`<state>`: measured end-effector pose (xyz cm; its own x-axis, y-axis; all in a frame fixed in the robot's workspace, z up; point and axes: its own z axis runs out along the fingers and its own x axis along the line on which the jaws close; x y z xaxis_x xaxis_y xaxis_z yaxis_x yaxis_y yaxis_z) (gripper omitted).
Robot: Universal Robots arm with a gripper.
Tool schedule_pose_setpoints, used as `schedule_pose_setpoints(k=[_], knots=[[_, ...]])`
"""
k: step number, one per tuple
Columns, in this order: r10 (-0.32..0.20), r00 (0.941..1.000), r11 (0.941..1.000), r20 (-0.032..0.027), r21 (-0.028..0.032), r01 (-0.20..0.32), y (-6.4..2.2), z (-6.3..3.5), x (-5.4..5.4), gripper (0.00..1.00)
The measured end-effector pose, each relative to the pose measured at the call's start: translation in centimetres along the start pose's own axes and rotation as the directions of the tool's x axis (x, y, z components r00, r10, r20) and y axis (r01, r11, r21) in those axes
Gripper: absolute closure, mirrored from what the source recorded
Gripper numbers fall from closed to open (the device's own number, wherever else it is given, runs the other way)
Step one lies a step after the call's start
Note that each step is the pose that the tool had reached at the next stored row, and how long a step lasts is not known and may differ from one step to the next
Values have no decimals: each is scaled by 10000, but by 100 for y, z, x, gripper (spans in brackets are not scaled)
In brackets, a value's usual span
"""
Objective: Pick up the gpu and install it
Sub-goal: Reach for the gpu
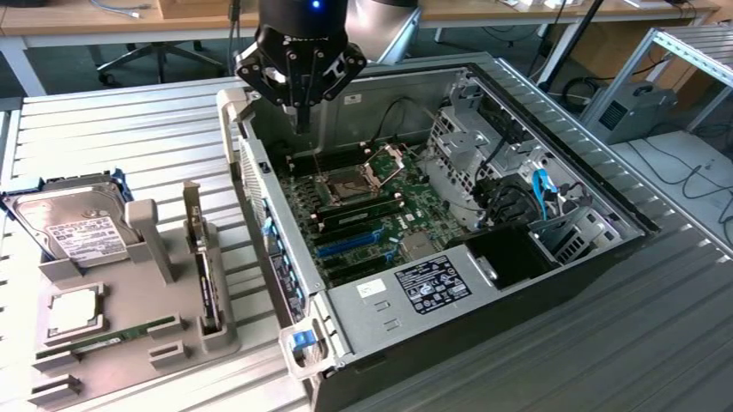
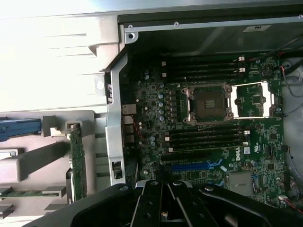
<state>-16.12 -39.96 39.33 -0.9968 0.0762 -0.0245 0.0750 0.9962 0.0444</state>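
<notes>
The gpu [image 1: 202, 268] stands on its edge in a slot of the grey holder [image 1: 136, 365], at the exterior view's left, with its pale bracket strip pointing up. In the wrist view the gpu [image 2: 77, 163] shows as a thin green-edged strip beside the case wall. My gripper [image 1: 300, 113] hangs above the far corner of the open computer case [image 1: 516, 283], over the motherboard [image 1: 372, 202] and well apart from the gpu. My gripper [image 2: 163, 185] is shut and holds nothing. Blue expansion slots [image 1: 349, 245] lie free on the board.
The holder also carries a silver hard drive [image 1: 71, 230], a processor chip [image 1: 75, 311] and a green memory stick [image 1: 129, 331]. The case's metal side wall [image 1: 269, 232] rises between holder and motherboard. Drive cages and cables [image 1: 521, 202] crowd the case's far side.
</notes>
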Motion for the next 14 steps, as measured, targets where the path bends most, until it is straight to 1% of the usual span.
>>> schedule_pose_setpoints(k=[14], knots=[[1, 10000, 10000, 0, 0, -1, -5, -2, 71, 89]])
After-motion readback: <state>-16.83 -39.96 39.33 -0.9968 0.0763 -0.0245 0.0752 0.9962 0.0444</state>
